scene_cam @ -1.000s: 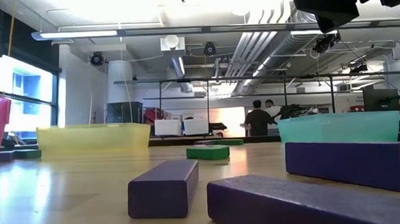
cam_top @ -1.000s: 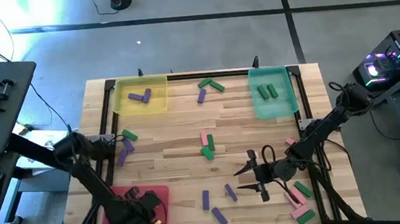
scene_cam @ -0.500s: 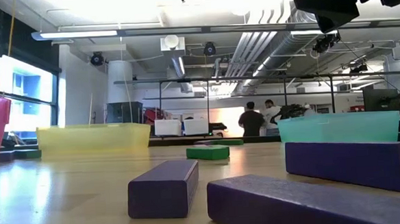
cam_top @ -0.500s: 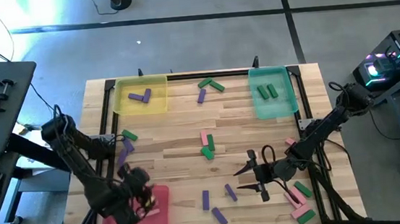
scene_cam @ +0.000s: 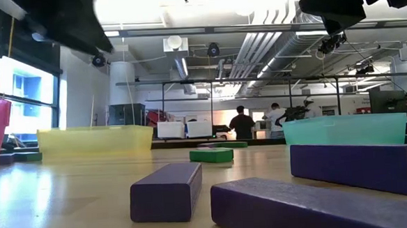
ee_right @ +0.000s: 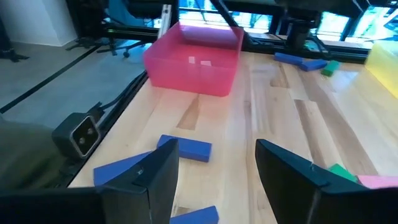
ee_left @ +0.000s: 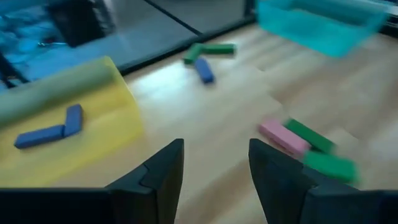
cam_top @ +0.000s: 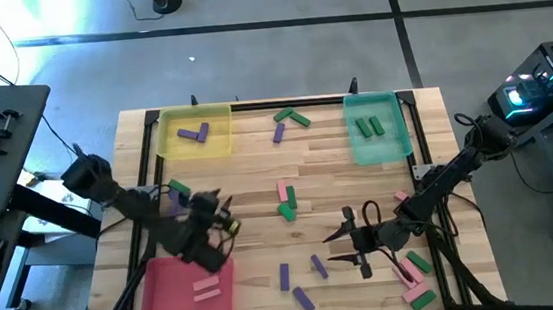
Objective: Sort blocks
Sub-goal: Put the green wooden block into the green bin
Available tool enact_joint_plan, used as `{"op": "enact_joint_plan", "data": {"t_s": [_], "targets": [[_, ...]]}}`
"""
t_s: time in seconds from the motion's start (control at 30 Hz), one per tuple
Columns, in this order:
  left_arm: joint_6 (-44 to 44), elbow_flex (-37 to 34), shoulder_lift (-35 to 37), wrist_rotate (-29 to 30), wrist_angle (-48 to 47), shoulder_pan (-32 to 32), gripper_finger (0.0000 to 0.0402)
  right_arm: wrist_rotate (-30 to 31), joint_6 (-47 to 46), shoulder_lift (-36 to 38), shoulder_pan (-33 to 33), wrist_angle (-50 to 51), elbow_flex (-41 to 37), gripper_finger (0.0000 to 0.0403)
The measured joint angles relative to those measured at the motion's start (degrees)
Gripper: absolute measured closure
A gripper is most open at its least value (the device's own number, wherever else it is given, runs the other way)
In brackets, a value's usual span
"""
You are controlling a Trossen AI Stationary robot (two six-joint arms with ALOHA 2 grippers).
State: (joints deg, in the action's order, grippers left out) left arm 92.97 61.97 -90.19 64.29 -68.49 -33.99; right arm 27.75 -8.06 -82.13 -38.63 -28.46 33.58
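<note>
Several people (scene_cam: 254,123) — low view only

Three trays sit on the table (cam_top: 337,160): one at the far left corner (cam_top: 194,133) holding two blocks (cam_top: 193,133), one at the far right corner (cam_top: 375,126) holding two blocks (cam_top: 369,126), one at the near left corner (cam_top: 186,293) holding two blocks (cam_top: 206,289). Loose blocks (cam_top: 287,200) lie between them, at centre and near right.
</note>
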Motion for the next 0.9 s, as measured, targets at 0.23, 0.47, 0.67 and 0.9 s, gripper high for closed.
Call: {"op": "enact_joint_plan", "data": {"t_s": [0.23, 0.47, 0.67, 0.9], "targets": [[-21.6, -4.9, 0.0, 7.4, 19.5, 11.8, 0.0239, 9.8, 3.9, 0.0, 3.0, 2.8, 0.0, 0.0203], [-52.1, -5.0, 0.0, 4.8, 36.1, 19.9, 0.0239, 6.8, 4.0, 0.0, 16.5, 4.2, 0.0, 0.0203], [-67.8, -5.0, 0.0, 0.9, 42.0, 26.3, 0.0239, 3.2, 6.9, 0.0, 28.5, 4.2, 0.1, 0.0203], [-81.1, -5.0, 0.0, -3.9, 50.6, 33.2, 0.0239, 3.1, 15.8, 0.0, 39.9, 3.9, 2.5, 0.0203]]}}
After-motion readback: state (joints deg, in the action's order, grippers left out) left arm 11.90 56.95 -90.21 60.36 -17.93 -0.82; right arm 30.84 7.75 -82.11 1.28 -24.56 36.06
